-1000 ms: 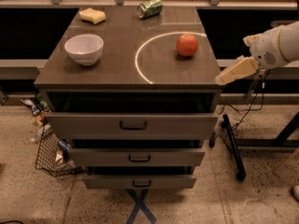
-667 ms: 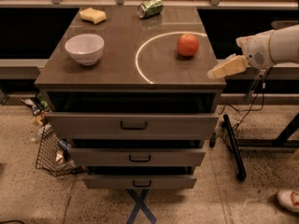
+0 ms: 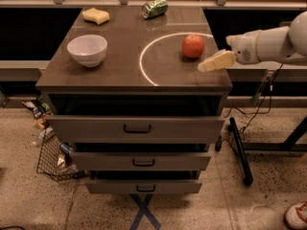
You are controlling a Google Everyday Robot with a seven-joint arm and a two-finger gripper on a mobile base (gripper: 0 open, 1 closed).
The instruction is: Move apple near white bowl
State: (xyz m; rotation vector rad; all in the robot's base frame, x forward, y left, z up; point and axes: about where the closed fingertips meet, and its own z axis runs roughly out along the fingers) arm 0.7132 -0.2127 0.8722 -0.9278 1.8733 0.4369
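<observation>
Jaws cannot be judged open or closed from this angle; the gripper (image 3: 216, 61) has swung in over the drawer cabinet's (image 3: 120, 78) right edge, just right of the apple (image 3: 193, 45), which sits unmoved, well apart from the white bowl (image 3: 87, 49) at left: approach under way, no grasp yet

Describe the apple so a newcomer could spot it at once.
On the cabinet top, look at the right half, inside the white ring. The apple sits there, just left of the gripper at the right edge. It alone is round and red; the bowl is white, the can green.
</observation>
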